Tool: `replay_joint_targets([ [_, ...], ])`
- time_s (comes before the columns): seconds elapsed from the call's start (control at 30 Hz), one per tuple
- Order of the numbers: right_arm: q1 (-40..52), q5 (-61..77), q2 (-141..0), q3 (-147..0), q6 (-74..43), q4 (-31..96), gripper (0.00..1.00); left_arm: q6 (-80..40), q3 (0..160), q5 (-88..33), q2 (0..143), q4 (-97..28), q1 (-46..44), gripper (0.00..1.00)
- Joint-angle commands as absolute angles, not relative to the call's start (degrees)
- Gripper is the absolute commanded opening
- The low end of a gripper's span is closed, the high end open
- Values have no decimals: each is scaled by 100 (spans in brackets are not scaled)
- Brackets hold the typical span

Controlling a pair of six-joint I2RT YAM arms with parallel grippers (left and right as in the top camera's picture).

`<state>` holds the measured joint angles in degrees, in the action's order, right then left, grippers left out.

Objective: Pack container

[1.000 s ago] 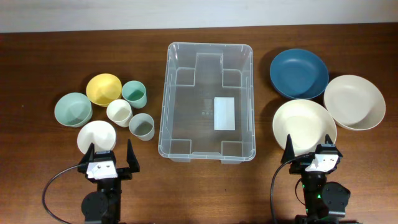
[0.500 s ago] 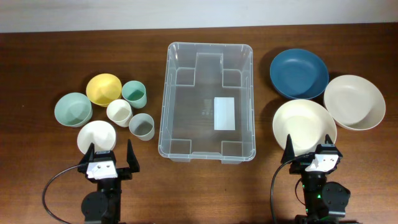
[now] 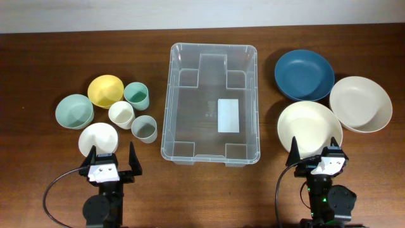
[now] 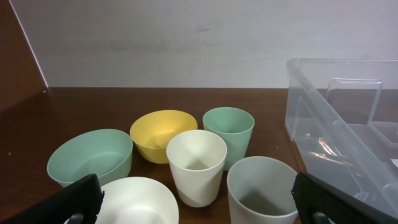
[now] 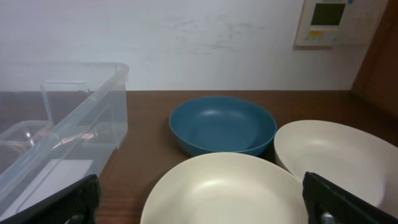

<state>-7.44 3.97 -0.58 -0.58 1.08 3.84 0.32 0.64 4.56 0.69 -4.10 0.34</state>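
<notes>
- The container (image 3: 202,120) stands mid-counter (image 3: 38,76), between the cups (image 3: 136,95) and small bowls (image 3: 105,90) to the left and three wide bowls (image 3: 304,74) to the right. It touches none of them.
- It sits upright on its base with the mouth facing up, and nothing is in it. A white label (image 3: 228,115) lies on the floor, right of centre.
- Its long axis runs from the near edge of the counter to the far edge, straight away from the arms. The short walls face the arms and the back wall.
- It looks like thin clear plastic, so probably light and not fragile. The walls would likely give under a squeeze, and the faces are smooth and slippery.
- The rolled rim (image 3: 167,107) looks like the stiffest part and the best place to hold. A pinch over a long side, or one at each short end, should serve if it has to shift.
- For packing it likely stays where it is, and items go in through the open top.
- The left hand (image 3: 112,155) is spread fully wide and holds nothing. It is at the near edge, at the near rim of the white small bowl.
- The right hand (image 3: 314,151) is also fully wide and holds nothing, at the near rim of the nearest wide bowl.
</notes>
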Motion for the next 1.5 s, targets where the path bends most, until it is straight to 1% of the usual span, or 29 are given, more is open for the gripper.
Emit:
replay_joint_targets([
  [0.0,-714,384,-73,-110,-89,388,99,-25,73,543,36,-414,16,99],
  [0.13,-714,183,-93,-633,-91,484,99,-49,329,543,108,-419,16,99],
  [0.27,-714,-71,-449,-1223,-91,825,99,-49,760,543,493,-526,16,99],
  [0.43,-720,-115,-1723,-2178,-91,1525,99,-51,1673,541,1522,-1020,16,99],
  [0.53,-720,-113,-2792,-2921,-158,1957,99,-91,2392,517,2324,-1409,16,100],
  [0.57,-720,-110,-3339,-3358,-244,2246,99,-89,2661,497,2609,-1599,16,99],
  [0.6,-720,-113,-3540,-3527,-246,2375,99,-89,2941,449,2902,-1824,16,99],
  [0.67,-781,-89,-4480,-4412,-478,3127,99,-89,3656,322,3684,-2477,16,99],
  [0.77,-1260,-10,-5815,-5846,-851,4508,99,-86,4541,51,4720,-3251,16,100],
  [0.83,-1859,495,-6659,-6768,-845,5367,99,-86,5107,-255,5428,-3706,16,99],
  [0.87,-2091,770,-6899,-7028,-845,5588,99,-86,5301,-370,5671,-3868,16,99],
  [0.9,-2591,1350,-7349,-7487,-845,5959,99,-86,5570,-543,5992,-4106,16,99],
  [0.93,-2823,1564,-7518,-7649,-845,6088,99,-86,5686,-565,6134,-4224,16,99],
  [0.97,-3214,1802,-7745,-7822,-845,6191,99,-86,5774,-563,6289,-4272,16,99],
  [1.13,-4497,2069,-8374,-7848,-845,6018,99,-86,5789,-561,6364,-4263,16,99],
  [1.27,-4814,2443,-9015,-7839,-810,5714,99,-86,5789,-561,6364,-4250,16,99],
  [1.47,-4816,3232,-10079,-7839,-447,5116,99,-84,5789,-554,6364,-4246,16,99],
])
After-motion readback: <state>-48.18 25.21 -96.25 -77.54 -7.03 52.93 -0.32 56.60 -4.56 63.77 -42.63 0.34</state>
